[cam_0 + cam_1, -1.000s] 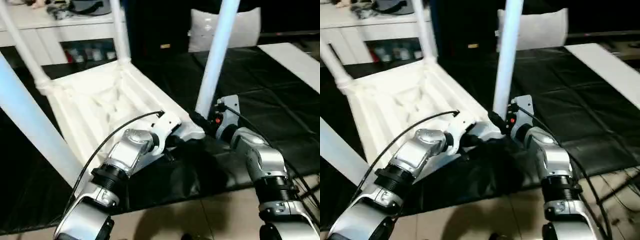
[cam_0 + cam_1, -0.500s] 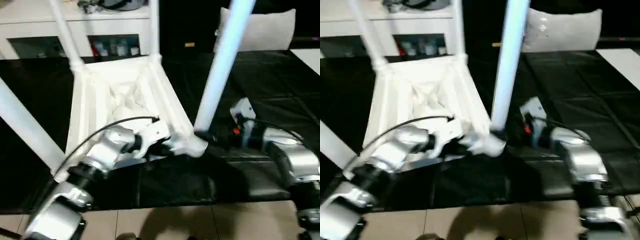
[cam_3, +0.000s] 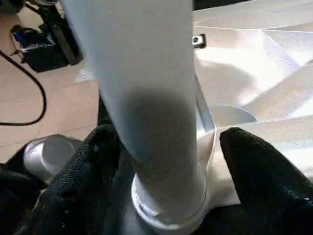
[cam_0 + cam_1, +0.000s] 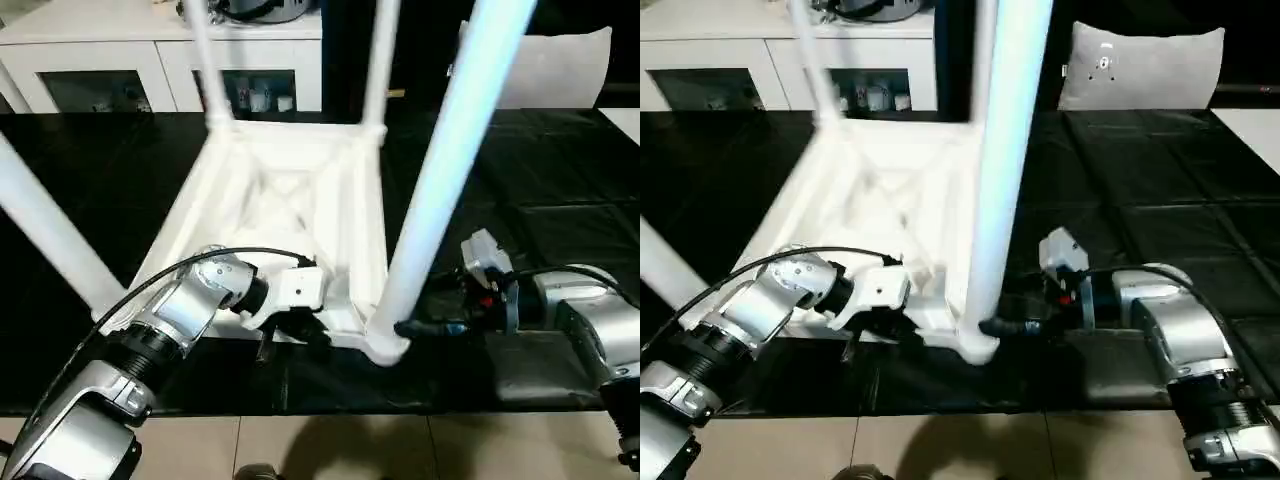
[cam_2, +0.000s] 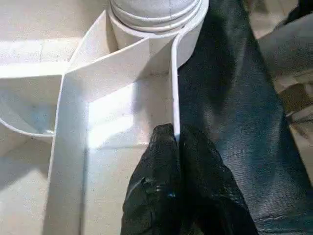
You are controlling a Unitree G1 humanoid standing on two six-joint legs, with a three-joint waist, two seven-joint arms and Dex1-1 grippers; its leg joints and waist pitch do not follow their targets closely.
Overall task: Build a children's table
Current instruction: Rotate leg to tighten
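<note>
The white plastic rectangular children's table top lay upside down, ribbed underside up, on the large black-covered work table, with its near short edge close to the work table's front edge. Four long white tapered tube legs stood in the corner sockets; the near right leg rose from the corner nearest the front edge, and the far legs stood toward the white cabinet with glass doors behind.

The left gripper was closed tight on the thin upright rim of the top's near short edge, just beside the near right socket. The right gripper sat with its black fingers set wide, one on either side of the near right leg's base; whether they pressed it could not be told.

To the right of the top, the black cover lay open toward a grey cushion at the back edge. Tan floor showed below the front edge.
</note>
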